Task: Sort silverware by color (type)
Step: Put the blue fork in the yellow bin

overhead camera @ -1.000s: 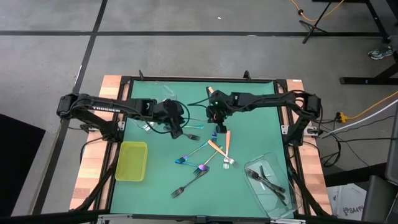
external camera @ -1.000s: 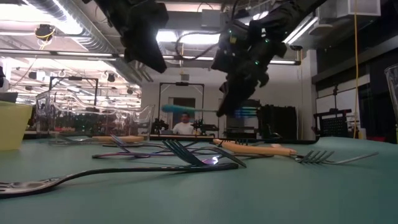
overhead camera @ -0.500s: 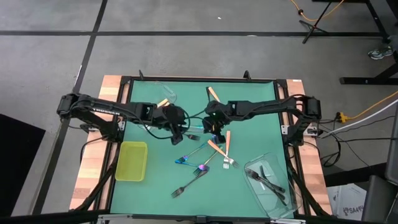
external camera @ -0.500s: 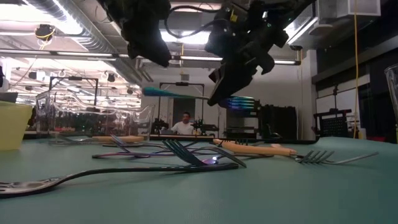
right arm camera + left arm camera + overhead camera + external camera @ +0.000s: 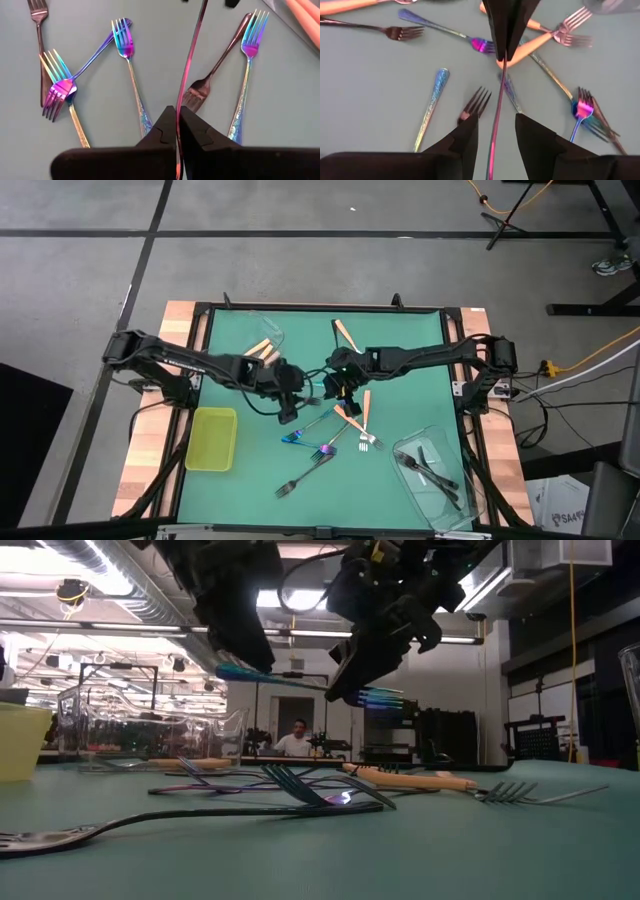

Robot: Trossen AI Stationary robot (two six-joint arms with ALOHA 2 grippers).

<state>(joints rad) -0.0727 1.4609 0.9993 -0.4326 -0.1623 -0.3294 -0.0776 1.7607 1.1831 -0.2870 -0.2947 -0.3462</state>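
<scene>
An iridescent fork (image 5: 300, 682) hangs in the air over the middle of the green table, with my right gripper (image 5: 177, 112) shut on it. Its handle (image 5: 496, 115) runs out toward the table's left and passes between the fingers of my left gripper (image 5: 497, 122). That gripper is open, with a gap showing on each side of the handle. Below them more silverware lies flat on the table: iridescent forks (image 5: 310, 430), orange-handled forks (image 5: 365, 412) and a dark fork (image 5: 298, 480). My right gripper pinches the fork's slim stem (image 5: 184, 95) between its two shut fingers, close to the head (image 5: 388, 698). The fingers slant down from the table's right and lie across the fork. The fork is lifted clear and nearly level, its handle end (image 5: 225, 670) a little higher.
A yellow-green tray (image 5: 212, 438) sits at the near left. One clear tub (image 5: 440, 475) at the near right holds dark forks, and another (image 5: 262, 342) at the far left holds orange-handled ones. A single orange handle (image 5: 343, 332) lies near the far edge.
My right gripper has carried the iridescent fork toward the table's near edge and a little up, with the handle end rising. My left gripper has come down and toward the table's middle, and its fingers now stand on either side of the handle.
</scene>
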